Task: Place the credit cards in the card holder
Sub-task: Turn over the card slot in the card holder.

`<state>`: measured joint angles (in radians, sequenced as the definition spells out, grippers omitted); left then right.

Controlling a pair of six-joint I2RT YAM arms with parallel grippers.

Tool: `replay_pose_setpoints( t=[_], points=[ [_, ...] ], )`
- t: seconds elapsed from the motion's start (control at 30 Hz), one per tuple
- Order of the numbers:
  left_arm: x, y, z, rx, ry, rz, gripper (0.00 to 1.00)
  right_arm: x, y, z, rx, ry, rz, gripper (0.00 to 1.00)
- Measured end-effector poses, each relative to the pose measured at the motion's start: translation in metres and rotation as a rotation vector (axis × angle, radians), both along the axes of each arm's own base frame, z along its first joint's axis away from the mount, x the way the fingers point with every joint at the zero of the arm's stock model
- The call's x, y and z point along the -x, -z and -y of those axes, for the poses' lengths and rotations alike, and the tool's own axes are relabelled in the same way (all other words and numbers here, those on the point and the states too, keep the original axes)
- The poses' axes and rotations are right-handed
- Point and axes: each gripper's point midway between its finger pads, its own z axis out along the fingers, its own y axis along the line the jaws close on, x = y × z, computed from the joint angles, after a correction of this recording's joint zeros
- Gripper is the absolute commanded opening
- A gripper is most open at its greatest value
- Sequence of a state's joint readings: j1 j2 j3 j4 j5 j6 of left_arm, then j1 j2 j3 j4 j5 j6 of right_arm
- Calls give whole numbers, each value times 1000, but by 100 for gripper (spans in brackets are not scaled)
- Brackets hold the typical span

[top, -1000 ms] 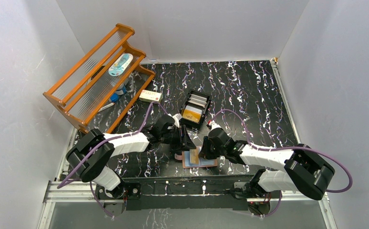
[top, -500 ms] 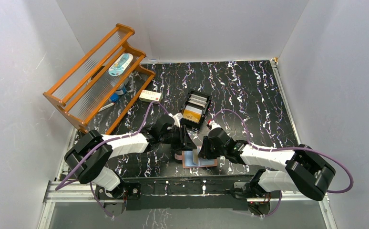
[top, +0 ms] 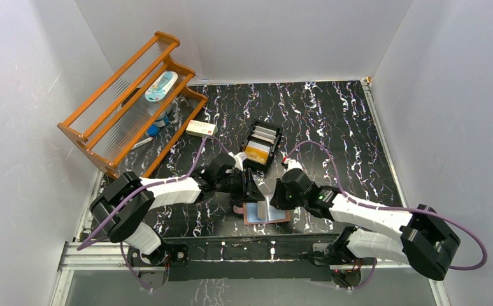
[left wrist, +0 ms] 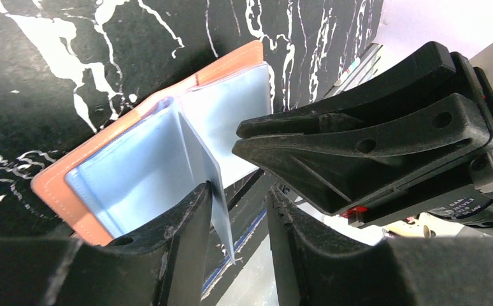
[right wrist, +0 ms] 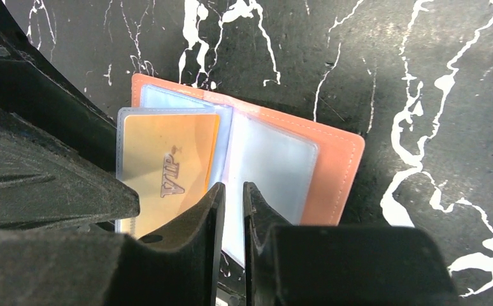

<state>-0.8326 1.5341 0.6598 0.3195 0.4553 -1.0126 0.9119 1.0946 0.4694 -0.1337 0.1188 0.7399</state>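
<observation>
The card holder (top: 268, 215) lies open near the table's front edge, salmon leather with pale clear sleeves (right wrist: 271, 167). One gold credit card (right wrist: 171, 171) marked VIP sits inside its left sleeve. More credit cards, a gold one (top: 257, 153) and silver ones (top: 265, 134), stand in the black slotted tray. My left gripper (left wrist: 239, 191) is open around an upright sleeve leaf (left wrist: 221, 210), which leans on one finger only. My right gripper (right wrist: 234, 186) hovers over the holder's fold, its jaws a narrow gap apart with nothing clearly pinched.
The black slotted tray (top: 273, 153) stands just behind the grippers. A white-and-red small box (top: 201, 128) lies to the left of it. An orange wooden rack (top: 132, 102) fills the back left. White walls enclose the table, and its front rail (top: 244, 245) runs right below the holder.
A clear sleeve leaf has come up to stand upright between the two grippers. The right gripper's jaws have parted a little, and the right arm's elbow has swung outward to the right.
</observation>
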Motion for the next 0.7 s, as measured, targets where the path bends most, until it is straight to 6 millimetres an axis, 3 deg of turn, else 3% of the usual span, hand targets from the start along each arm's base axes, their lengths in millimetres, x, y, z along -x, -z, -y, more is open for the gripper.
replay_pose_setpoints(
  t=[0.27, 0.43, 0.7],
  points=[
    [-1, -6, 21, 16, 54, 14, 38, -1, 0, 13, 42, 20, 16, 25],
    [-1, -9, 31, 25, 80, 22, 38, -8, -10, 33, 70, 73, 62, 28],
    [2, 7, 27, -29, 86, 7, 37, -12, -32, 57, 83, 141, 114, 33]
  ],
)
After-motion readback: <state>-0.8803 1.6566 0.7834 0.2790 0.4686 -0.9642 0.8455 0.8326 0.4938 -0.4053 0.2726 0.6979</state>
